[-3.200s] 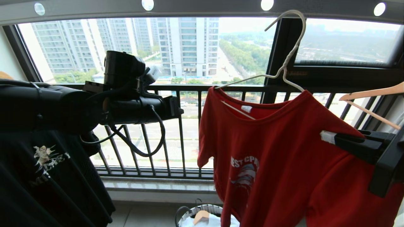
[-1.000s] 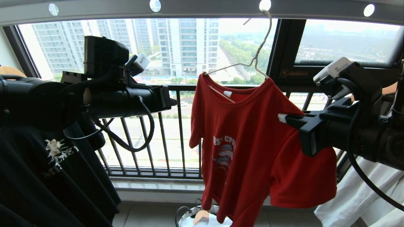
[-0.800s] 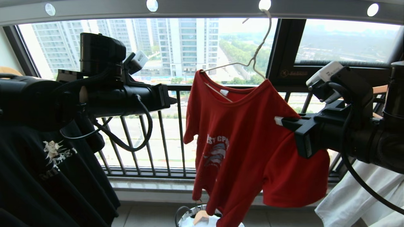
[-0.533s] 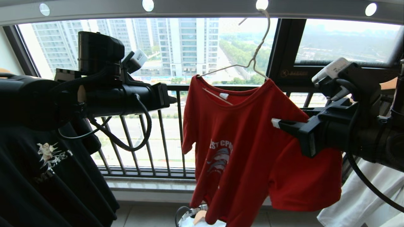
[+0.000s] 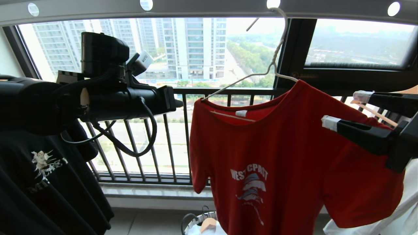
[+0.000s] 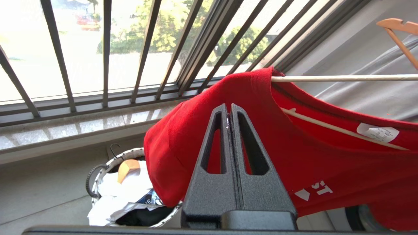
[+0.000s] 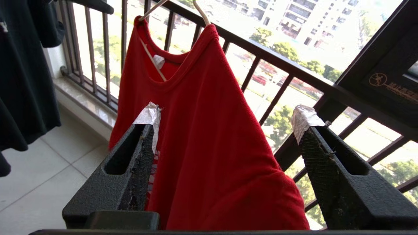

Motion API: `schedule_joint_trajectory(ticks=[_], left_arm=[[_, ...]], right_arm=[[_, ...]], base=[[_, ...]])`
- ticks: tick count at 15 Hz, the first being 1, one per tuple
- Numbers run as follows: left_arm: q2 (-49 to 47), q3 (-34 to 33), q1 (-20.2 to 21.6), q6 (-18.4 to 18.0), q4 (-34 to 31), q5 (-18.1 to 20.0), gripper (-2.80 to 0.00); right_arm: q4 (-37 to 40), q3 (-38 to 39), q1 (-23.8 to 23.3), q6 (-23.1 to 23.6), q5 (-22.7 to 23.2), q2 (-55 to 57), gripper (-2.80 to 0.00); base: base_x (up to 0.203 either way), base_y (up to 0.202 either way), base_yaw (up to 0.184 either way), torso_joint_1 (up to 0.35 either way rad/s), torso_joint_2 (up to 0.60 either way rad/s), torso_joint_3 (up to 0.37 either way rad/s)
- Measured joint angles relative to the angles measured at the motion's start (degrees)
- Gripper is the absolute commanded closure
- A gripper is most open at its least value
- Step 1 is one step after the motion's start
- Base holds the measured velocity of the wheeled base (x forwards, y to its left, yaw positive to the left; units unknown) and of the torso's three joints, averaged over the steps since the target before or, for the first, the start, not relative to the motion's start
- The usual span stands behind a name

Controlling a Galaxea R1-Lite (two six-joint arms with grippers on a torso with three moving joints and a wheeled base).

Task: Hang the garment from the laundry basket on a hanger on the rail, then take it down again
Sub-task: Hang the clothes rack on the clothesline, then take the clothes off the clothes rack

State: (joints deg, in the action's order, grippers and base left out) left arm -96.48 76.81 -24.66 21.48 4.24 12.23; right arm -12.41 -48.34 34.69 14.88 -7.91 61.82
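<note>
Balcony window behind: red T-shirt (image 5: 281,156) hangs on the wire hanger (image 5: 261,73), hooked into the rail (image 5: 209,8). Hanging half looks done; take-down remains. Right gripper (image 7: 225,120) jaws spread around the sleeve, not pinching. Left gripper (image 6: 229,114) clenched, empty. Laundry basket (image 5: 199,220) below.

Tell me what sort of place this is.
Most likely an enclosed high-rise apartment balcony used for drying laundry. A red T-shirt hangs on a wire hanger from an overhead rail, a laundry basket sits on the tiled floor, and beyond the barred window railing stand apartment towers.
</note>
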Motion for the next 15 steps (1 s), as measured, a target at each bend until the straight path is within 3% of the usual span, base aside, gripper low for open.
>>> schedule_joint_trajectory(ticks=[2,5,6,7,15], left_arm=[[0.11,0.0,-0.11,0.01,-0.09,0.01,0.0],[0.42,0.0,-0.53,0.01,-0.23,0.02,0.0],[0.54,-0.02,-0.83,0.01,-0.28,0.01,0.0],[0.74,-0.14,-1.11,0.01,-0.23,0.0,0.0],[2.85,-1.35,-2.43,-0.13,0.33,-0.05,0.0]], right_arm=[[2.57,0.62,-0.22,-0.56,-2.3,-3.94,-2.8],[4.82,1.48,-1.11,-5.01,-5.27,-9.13,-2.8],[6.24,1.97,-1.7,-5.52,-5.25,-10.83,-0.44],[7.82,2.36,-2.07,-6.22,-5.23,-12.26,0.0],[13.53,1.75,-2.56,-8.78,-7.19,-13.72,0.0]], base=[[0.0,0.0,0.0,0.0,0.0,0.0],[0.0,0.0,0.0,0.0,0.0,0.0],[0.0,0.0,0.0,0.0,0.0,0.0],[0.0,0.0,0.0,0.0,0.0,0.0],[0.0,0.0,0.0,0.0,0.0,0.0]])
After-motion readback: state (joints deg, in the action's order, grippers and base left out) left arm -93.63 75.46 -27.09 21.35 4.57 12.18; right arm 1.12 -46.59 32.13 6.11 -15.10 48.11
